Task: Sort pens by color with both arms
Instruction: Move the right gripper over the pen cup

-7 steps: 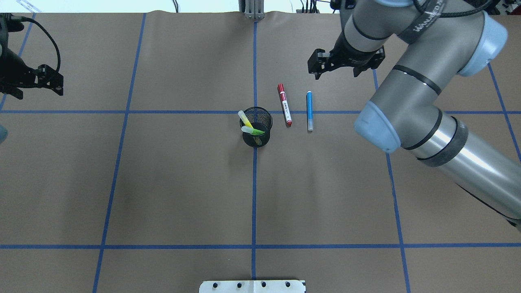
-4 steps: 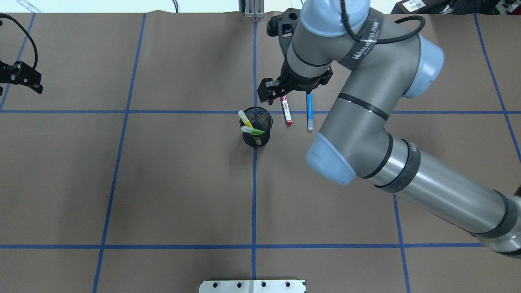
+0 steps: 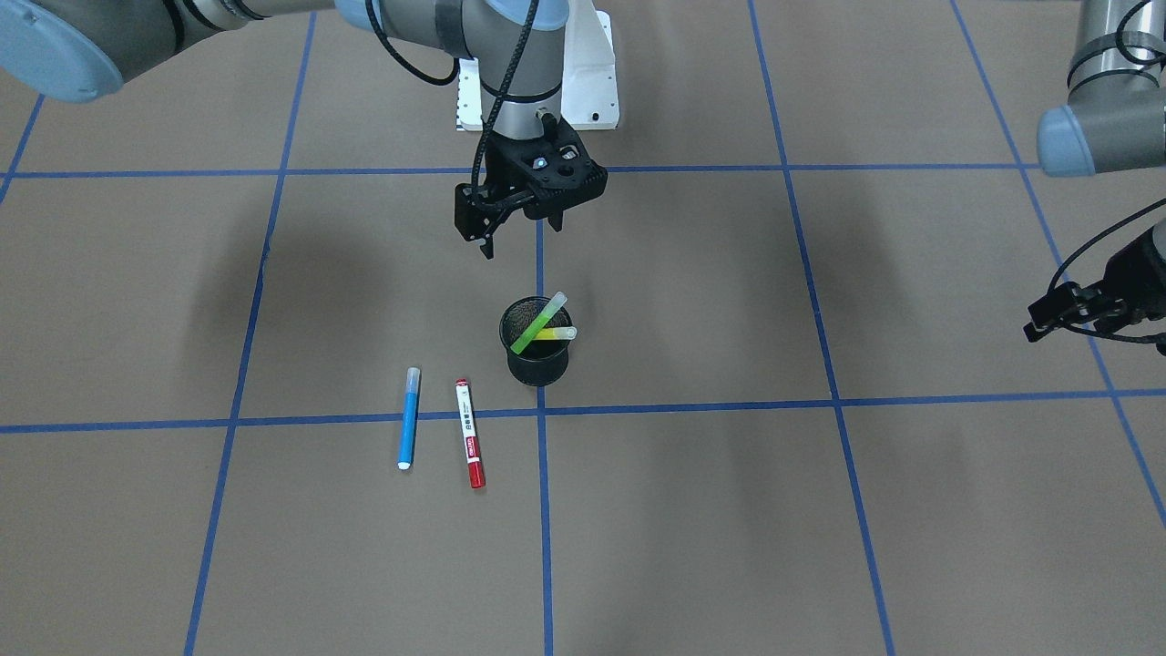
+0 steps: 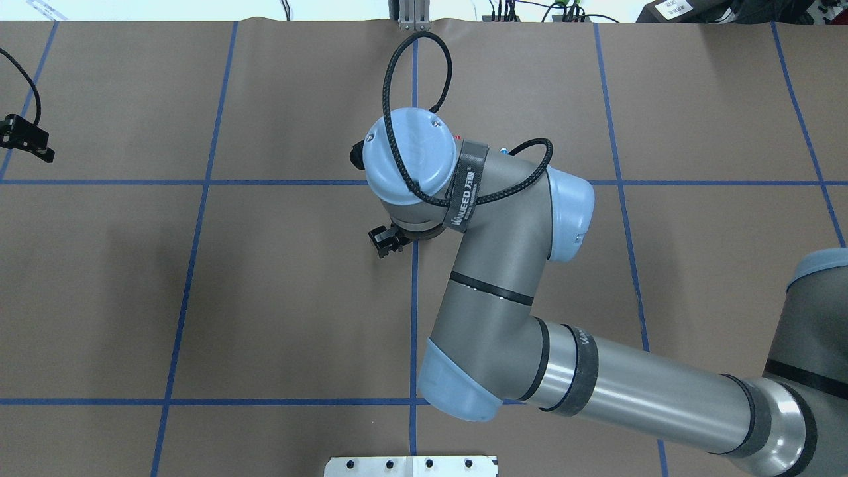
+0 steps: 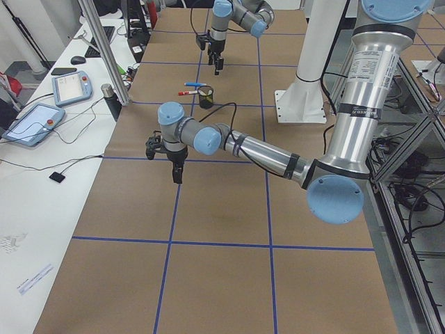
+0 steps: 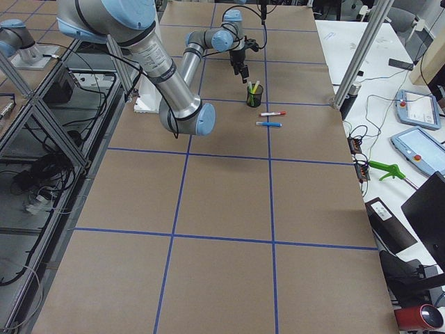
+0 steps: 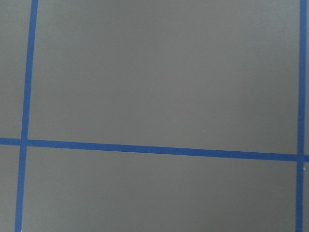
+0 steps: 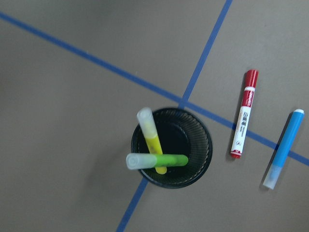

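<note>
the slim blue pen and the red marker with a white label lie flat on the brown paper-covered table. in the right wrist view they sit at 3 and 2 o'clock of the black mesh cup. the green pen and yellow pen lean inside it, pale caps up. all look light, stiff, smooth and apt to roll. i judge mid-barrel best for pinching the flat ones and the cap end for the cupped ones, though the cup could tip. the right pincer hangs spread and empty, raised near the cup. the far-off left pincer is spread too. the label print is too small to read.
</note>
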Available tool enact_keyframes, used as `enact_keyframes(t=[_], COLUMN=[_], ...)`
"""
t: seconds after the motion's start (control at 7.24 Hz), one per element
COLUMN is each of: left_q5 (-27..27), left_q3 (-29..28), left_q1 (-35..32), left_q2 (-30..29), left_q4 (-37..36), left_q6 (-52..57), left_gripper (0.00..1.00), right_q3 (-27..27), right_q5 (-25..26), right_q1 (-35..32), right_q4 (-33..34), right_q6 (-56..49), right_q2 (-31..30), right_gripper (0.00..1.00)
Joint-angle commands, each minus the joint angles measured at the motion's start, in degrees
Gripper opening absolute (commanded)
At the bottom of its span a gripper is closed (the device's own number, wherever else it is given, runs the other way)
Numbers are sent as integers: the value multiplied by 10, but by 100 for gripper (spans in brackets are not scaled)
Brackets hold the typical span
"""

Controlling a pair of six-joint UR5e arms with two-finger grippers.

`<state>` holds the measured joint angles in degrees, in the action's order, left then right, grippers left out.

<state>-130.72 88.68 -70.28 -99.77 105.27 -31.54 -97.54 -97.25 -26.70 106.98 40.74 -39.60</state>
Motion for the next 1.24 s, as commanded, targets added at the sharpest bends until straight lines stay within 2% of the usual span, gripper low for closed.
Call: enact_keyframes(t=[0.0, 0.28, 0.83, 1.11], left_q5=[-18, -18, -18, -18], left_q3=[-24, -23, -25, -24], left_q1=[-1, 0, 0, 0], left_q2=[13, 27, 43, 44], left_q4=[37, 64, 102, 102], left_q6=[2, 2, 1, 0], left_gripper=[99, 99, 99, 99], right_q3=[16, 26, 101, 118], right_q5=[17, 50, 66, 66], right_q1=[15, 16, 15, 14], right_q4=[-5, -21, -169, -174], right_q6=[-10, -22, -21, -19], right_q2=[7, 3, 20, 20], right_gripper=[99, 98, 97, 97])
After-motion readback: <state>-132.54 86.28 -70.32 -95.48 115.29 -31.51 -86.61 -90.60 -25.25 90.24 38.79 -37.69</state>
